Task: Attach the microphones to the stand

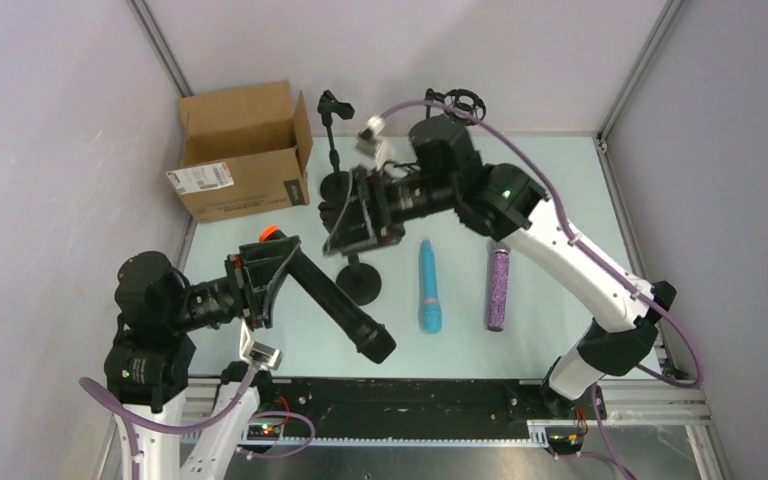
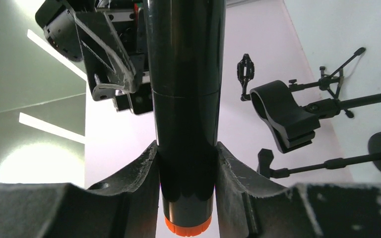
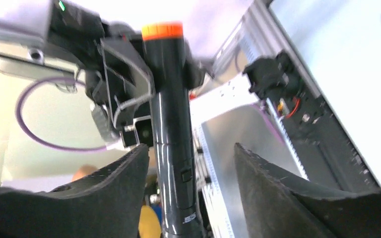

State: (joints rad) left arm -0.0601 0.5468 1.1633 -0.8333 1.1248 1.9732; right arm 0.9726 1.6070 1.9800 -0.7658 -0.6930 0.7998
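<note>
The black mic [image 1: 335, 300] hangs tilted above the surface [image 1: 560, 200], the left pincer [image 1: 260, 268] clamped on it near its orange end. The right pincer [image 3: 189, 148] stands apart, the mic showing between its fingers. The turquoise mic [image 1: 428, 285] and purple mic [image 1: 499, 290] lie side by side, near the stands [image 1: 360, 282]. A box [image 1: 245, 150] sits far left.

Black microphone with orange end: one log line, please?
left gripper: shut on black orange-ended microphone | right gripper: open | turquoise microphone: on table

A box [image 1: 245, 150] sits back left, stands [image 1: 360, 283] to its right, 2 microphones [image 1: 429, 287] right of those.
</note>
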